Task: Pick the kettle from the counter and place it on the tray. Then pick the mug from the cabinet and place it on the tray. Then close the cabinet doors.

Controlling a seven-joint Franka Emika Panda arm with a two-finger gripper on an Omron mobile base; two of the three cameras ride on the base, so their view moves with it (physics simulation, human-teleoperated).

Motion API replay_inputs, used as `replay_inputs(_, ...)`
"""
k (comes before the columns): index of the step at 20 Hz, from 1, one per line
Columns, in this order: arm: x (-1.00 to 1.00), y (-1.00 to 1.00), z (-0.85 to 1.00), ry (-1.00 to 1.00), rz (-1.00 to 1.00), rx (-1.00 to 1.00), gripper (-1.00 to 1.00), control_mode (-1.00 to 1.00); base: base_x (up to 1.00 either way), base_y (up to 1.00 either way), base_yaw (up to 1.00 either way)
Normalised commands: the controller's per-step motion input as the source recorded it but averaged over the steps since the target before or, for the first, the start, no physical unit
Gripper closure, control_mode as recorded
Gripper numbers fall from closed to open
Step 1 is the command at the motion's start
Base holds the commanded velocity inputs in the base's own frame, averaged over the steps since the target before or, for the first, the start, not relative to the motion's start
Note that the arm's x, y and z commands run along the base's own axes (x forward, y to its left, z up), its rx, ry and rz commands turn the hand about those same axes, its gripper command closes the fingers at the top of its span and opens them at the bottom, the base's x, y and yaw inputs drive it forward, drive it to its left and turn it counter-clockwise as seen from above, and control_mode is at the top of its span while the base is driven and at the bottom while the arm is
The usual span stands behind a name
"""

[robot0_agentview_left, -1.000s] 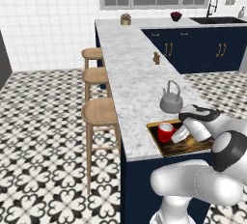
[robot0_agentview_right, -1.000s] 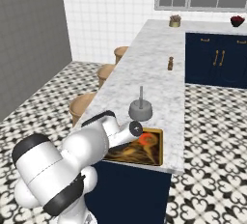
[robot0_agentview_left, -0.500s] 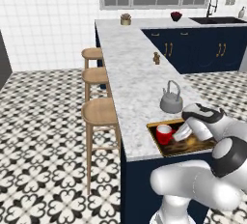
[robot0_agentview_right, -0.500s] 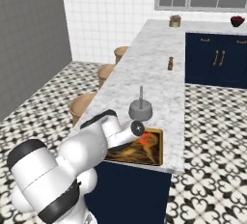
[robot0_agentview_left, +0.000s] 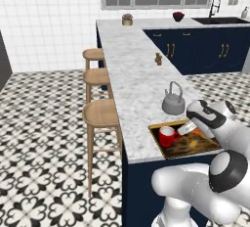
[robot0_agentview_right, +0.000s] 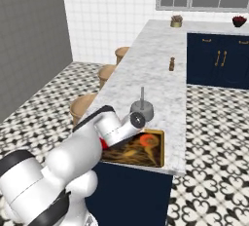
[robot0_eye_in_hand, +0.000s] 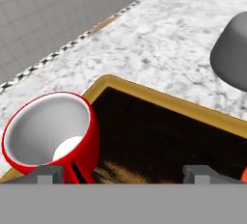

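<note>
Mug set down on the tray, kettle waiting on the counter beside it

We work from the big things down: the counter [robot0_agentview_left: 132, 69] carries the tray [robot0_agentview_left: 195, 148] at its near end, and the kettle [robot0_agentview_left: 174, 101] stands on bare stone just beyond the tray's far rim, not on it. The mug [robot0_agentview_left: 167, 135] sits upright in the tray's left corner. Our gripper [robot0_eye_in_hand: 123, 172] hangs low over the tray just beside the mug, its fingertips [robot0_eye_in_hand: 48, 174] spread wide and holding nothing. To finish this release cleanly, we judge it best to lift straight away from the mug, so neither finger clips its rim or handle and drags it. After that the kettle needs a grasp on its thin arched handle, and landing it on the free right part of the tray would keep it off the mug.
</note>
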Motion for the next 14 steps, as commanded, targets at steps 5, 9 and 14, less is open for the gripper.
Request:
replay_inputs(5, 0.12, -0.13, 0.38, 0.13, -0.15, 0.00, -1.00, -1.00, 0.00, 0.00, 0.00)
replay_inputs(9, 0.25, -0.25, 0.46, 0.18, -0.25, 0.02, -1.00, -1.00, 0.00, 0.00, 0.00)
replay_inputs(14, 0.33, -0.23, 0.45, 0.17, -0.19, 0.07, -1.00, -1.00, 0.00, 0.00, 0.00)
